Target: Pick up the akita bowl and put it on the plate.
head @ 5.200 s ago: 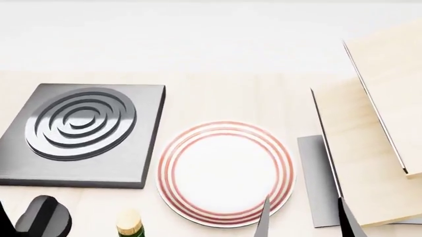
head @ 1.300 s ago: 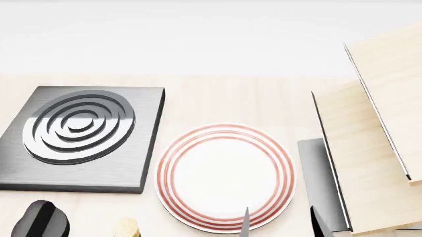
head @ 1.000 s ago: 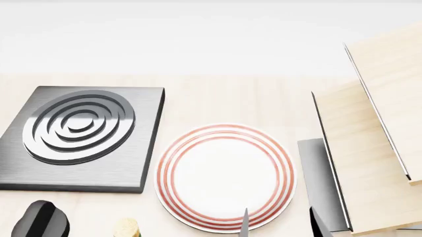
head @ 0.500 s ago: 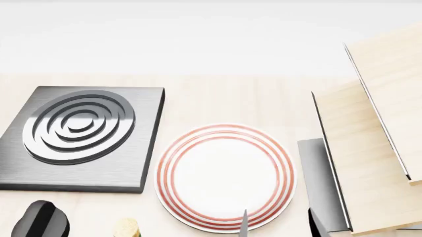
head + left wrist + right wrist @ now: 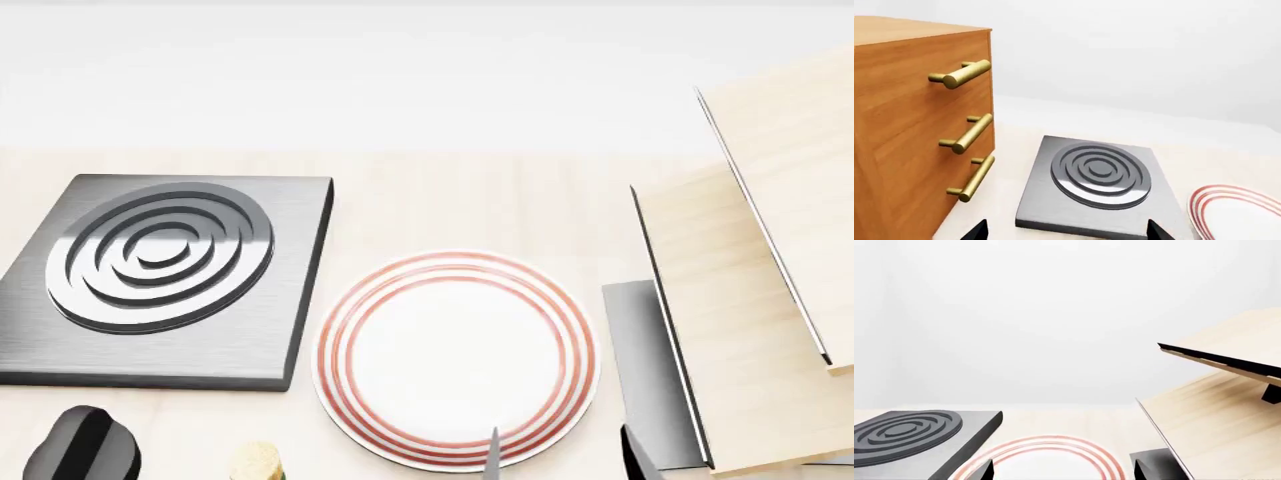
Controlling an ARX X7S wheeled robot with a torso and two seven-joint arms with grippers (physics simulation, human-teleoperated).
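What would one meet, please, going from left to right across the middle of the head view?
The grey square burner → the plate with red rings → the grey flat panel → the pale wooden boards leaning at the right.

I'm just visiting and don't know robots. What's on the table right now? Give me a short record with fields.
plate: white with red rings, empty, near the middle of the table
burner: grey square slab, left of the plate, apart from it
cabinet: brown wood, three brass handles
akita bowl: not in view
left end effector: open, empty
right end effector: open, empty, tips at the plate's near edge
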